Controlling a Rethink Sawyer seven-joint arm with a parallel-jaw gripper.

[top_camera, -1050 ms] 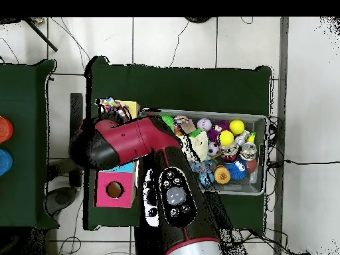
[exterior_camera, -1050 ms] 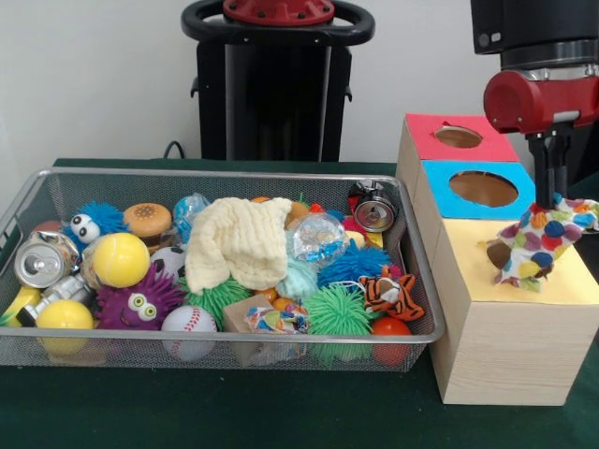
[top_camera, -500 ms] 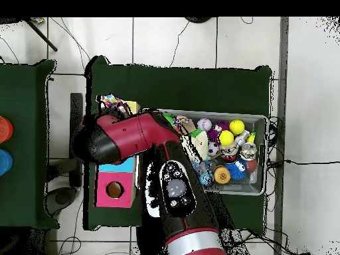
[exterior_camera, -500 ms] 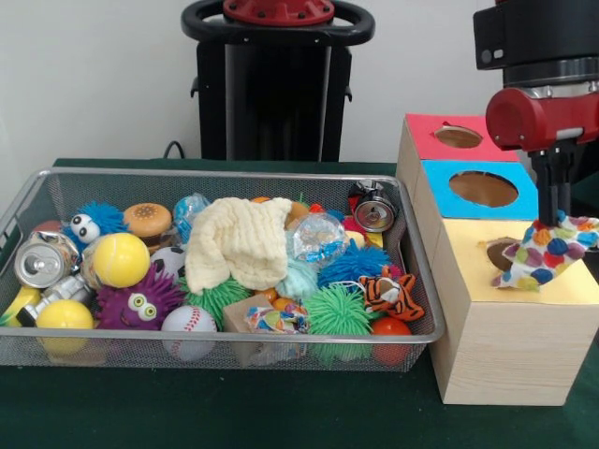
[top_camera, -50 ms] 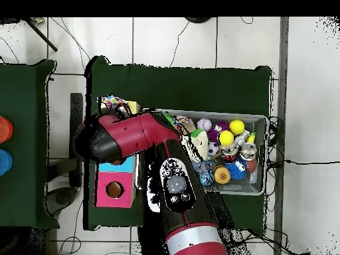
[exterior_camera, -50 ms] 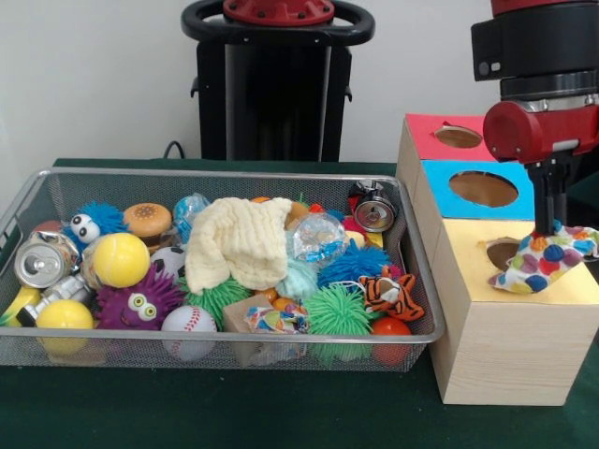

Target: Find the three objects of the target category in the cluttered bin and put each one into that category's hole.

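One spotted cloth, patterned in many colours, draped on the yellow top of the wooden box, partly over the edge of the yellow hole and bunched up under the gripper; black fingers pressed down into the fabric, closure impossible to tell, grip on the cloth likewise. Beyond it along the same box, a blue hole and a red hole. Just beside the box, a wire bin crammed with toys: cream cloth, yellow ball, baseball, tiger toy, drink can.
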